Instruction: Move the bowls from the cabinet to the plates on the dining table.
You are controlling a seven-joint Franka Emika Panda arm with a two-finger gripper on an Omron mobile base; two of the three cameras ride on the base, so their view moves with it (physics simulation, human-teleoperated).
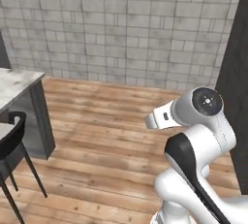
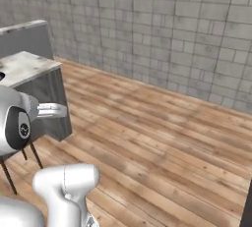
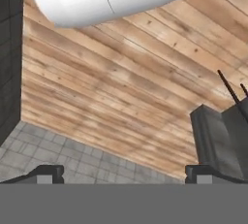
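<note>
I'm driving across open wood floor [image 1: 111, 121] with the table [image 1: 19, 80] end sitting at nine o'clock and a stool [image 1: 12, 136] beside it. Gripper [image 3: 123, 172] is released, carrying nothing. Bowls aren't visible; I'm judging I should turn toward the cabinet.

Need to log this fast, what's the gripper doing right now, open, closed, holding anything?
Gripper: open, jaws spread wide, nothing between the fingertips; wooden floor beyond.

arm [image 1: 198, 145] folded low, gripper [image 3: 124, 173] jaws wide apart, empty
</note>
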